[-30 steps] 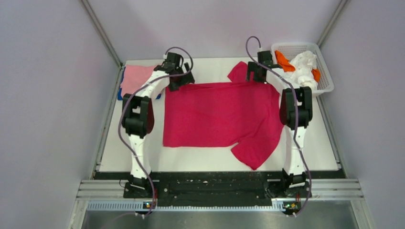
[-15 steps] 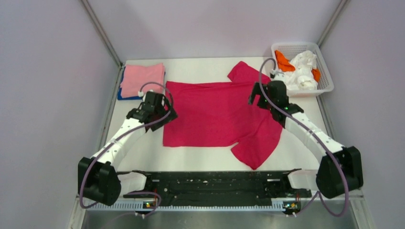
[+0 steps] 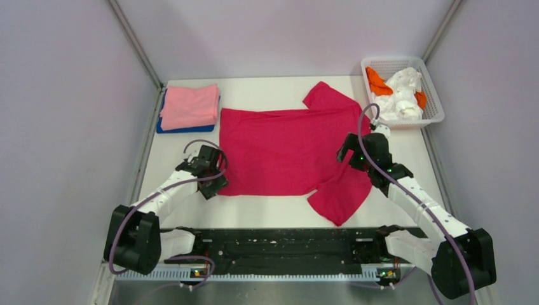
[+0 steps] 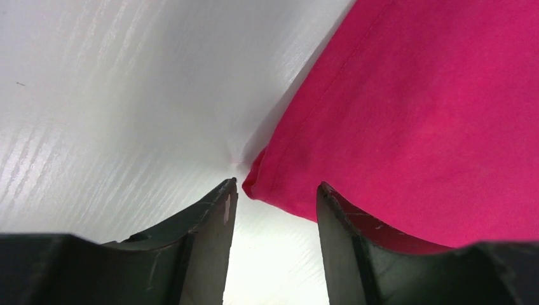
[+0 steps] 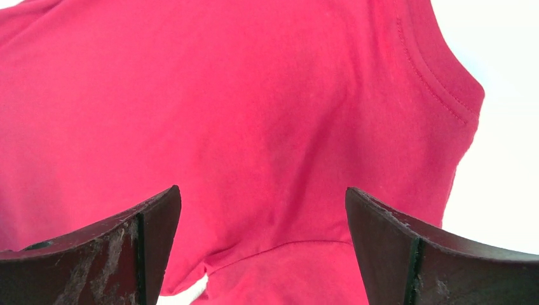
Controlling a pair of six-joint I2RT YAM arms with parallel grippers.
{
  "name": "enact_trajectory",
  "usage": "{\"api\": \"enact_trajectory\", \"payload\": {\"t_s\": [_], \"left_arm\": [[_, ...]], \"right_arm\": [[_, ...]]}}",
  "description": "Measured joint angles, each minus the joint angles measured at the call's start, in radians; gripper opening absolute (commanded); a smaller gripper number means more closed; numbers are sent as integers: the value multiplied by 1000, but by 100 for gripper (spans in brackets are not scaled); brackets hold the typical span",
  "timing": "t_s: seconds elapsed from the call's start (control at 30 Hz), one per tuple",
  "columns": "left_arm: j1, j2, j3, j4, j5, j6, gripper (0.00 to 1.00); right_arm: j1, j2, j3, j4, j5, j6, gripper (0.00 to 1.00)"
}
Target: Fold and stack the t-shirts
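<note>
Red shirt [image 3: 286, 152] could bunch or slip if the part-open left fingers [image 4: 213, 222] and wide right fingers [image 5: 156, 225] pinch unevenly.

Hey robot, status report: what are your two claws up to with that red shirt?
Left gripper open, at crimson t-shirt near-left corner. Right gripper open, over its collar end. Shirt flat, unfolded. Nothing blocking.

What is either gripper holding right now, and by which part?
Nothing held: left gripper is open, the red t-shirt's hem corner between its fingertips, unclamped; right gripper is open above the shirt.
</note>
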Motion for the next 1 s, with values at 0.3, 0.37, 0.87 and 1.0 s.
{"api": "enact_trajectory", "payload": {"t_s": [0.3,0.37,0.87,1.0], "left_arm": [[0,62,-17,48,-6,-23,42],[0,76,-17,58,-9,-24,35],[13,87,-15,85,-22,-20,0],[77,84,-15,84,-28,-3,0]], "right_arm": [[0,-1,-7,-33,11,3,99],[0,-1,-7,-40,11,3,99],[44,-6,-6,-142,37,21,97],[183,-6,-5,-211,41,56,95]]}}
